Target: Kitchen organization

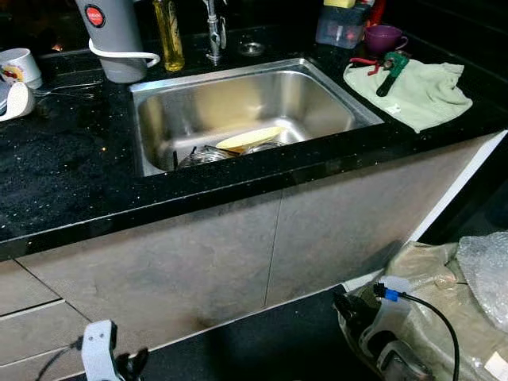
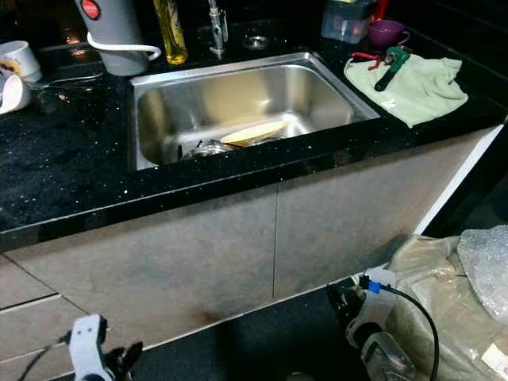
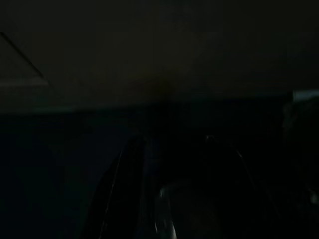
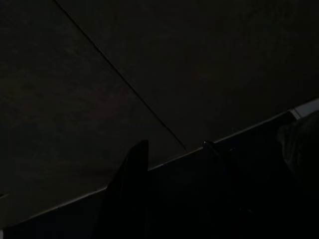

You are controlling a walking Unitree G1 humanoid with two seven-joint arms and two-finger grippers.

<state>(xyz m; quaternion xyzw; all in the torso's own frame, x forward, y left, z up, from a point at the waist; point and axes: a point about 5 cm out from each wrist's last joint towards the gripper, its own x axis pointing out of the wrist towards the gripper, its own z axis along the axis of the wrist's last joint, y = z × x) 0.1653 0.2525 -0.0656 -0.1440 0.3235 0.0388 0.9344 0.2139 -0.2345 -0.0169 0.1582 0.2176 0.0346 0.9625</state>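
Sink point(image 1: 317, 103) sits centre-top of the frame, sunk in the black speckled counter point(image 1: 63, 175); in its bowl we see a yellowish plate point(image 1: 250, 138) on some metal dishes point(image 1: 205, 155), near the front wall.

Nearest to us, both arms hang low by the cabinet fronts point(image 1: 238, 254): left gripper point(image 1: 131, 367) at lower left, right gripper point(image 1: 349, 308) at lower right, neither touching anything. Both pincers look open, though both wrist views are dark.

Risks, as we judge them: the right gripper is just beside a plastic bag point(image 1: 444, 294) and bubble wrap point(image 1: 486, 274) on the floor, so lifting that arm could snag the bag or its own cable. Reaching up from this low, either arm could clip the counter edge. The dish stack looks loose; a poor grasp could slide the plate off.

Further back, right: a green cloth point(image 1: 421, 95) with a green-handled tool point(image 1: 391, 71) and a red-handled tool point(image 1: 365, 63) on it, lying near the edge, so it could get dragged. Behind it, a purple cup point(image 1: 384, 36) and a clear container point(image 1: 341, 25). Back centre: faucet point(image 1: 213, 32), oil bottle point(image 1: 169, 33). Upper left: grey appliance point(image 1: 111, 36), white mug point(image 1: 19, 65).
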